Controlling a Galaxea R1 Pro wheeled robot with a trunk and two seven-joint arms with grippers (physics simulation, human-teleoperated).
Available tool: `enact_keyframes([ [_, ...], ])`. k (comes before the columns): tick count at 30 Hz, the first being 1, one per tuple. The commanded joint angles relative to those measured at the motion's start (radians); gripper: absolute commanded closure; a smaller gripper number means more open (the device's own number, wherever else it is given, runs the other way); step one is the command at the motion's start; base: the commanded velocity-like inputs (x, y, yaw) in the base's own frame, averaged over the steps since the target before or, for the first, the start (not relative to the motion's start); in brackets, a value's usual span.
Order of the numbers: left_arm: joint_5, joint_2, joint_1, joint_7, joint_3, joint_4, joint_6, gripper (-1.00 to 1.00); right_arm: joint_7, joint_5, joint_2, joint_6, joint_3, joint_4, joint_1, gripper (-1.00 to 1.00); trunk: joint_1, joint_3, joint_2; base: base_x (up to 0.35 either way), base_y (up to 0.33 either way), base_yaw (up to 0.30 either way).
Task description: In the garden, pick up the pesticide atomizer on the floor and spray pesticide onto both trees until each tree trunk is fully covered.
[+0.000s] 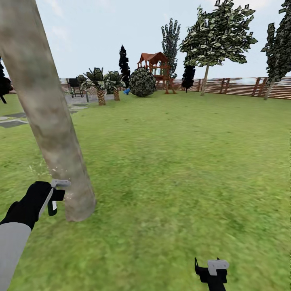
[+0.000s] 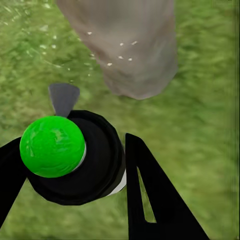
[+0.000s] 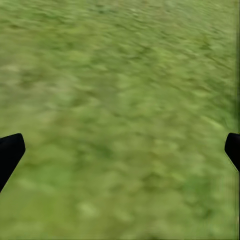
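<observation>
Item: tree trunk. Thick grey-tan mottled column, leaning, rising from the grass floor at 9 o'clock in the head view; base meets the ground near 8 o'clock. Small pale specks float beside its lower part. In the left wrist view the trunk base stands just past the atomizer, flecked with white dots.

Item: second tree. Green-leaved crown on a thin pale stem, far off at 1 o'clock, before the slatted brown fence.

Item: pesticide atomizer. Black body with a bright green round cap and a grey nozzle tab pointing toward the trunk; seated between the two dark fingers of the left pincer, which closes on it. In the head view its dark body sits just beside the trunk's lower part, at 8 o'clock.

Item: right pincer. Low at 5 o'clock in the head view, well apart from the trunk. In the right wrist view its finger tips stand spread wide over bare grass, holding nothing.

Item: background. Red-roofed wooden play tower, round leafy bush, short palms, black cone-shaped tree, all around 12 o'clock.
</observation>
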Motion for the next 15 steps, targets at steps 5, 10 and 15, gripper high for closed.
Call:
enact_keyframes([
  [5, -0.001, 0.0, 0.0, 0.0, 0.0, -0.001, 0.0, 1.0, 0.0, 0.0, 0.001, 0.0, 0.0, 0.0, 0.0, -1.0, 0.0, 0.0, 0.0, 0.003, -0.275, 0.0],
  [10, -0.001, 0.0, 0.0, 0.0, 0.001, -0.001, 0.0, 1.0, 0.0, 0.0, 0.001, 0.0, 0.0, 0.0, 0.0, -1.0, 0.0, 0.0, 0.0, 0.0, -0.275, 0.147],
  [15, -0.003, 0.007, 0.0, 0.0, 0.01, 0.003, 0.001, 1.0, 0.0, 0.0, 0.001, 0.0, 0.0, 0.0, 0.0, -1.0, 0.0, 0.0, 0.0, 0.006, -0.275, 0.272],
])
